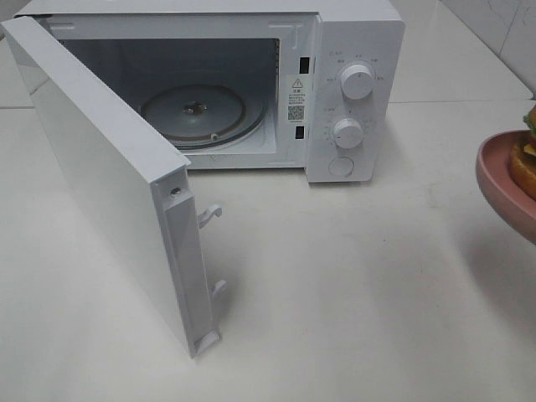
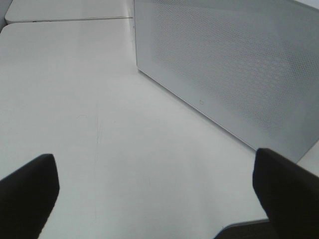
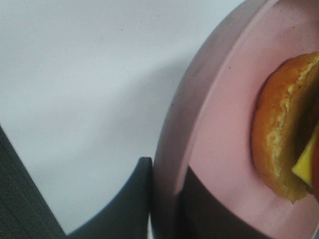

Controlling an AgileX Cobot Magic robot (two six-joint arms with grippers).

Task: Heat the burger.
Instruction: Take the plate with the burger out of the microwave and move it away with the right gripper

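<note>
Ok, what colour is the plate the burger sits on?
Pink; the plate under the burger shows best in the right wrist view.

1. Burger (image 1: 528,159) & pink plate (image 1: 502,180) are cut by the right edge of the high view; we see only a sliver.
2. Microwave (image 1: 356,50) top runs off the far edge; dial markings are too small to read.
3. Left wrist view: only two finger (image 2: 27,194) tips show, rest cut off.
4. Right wrist view: burger (image 3: 281,134) is blurred & half out of frame.
</note>
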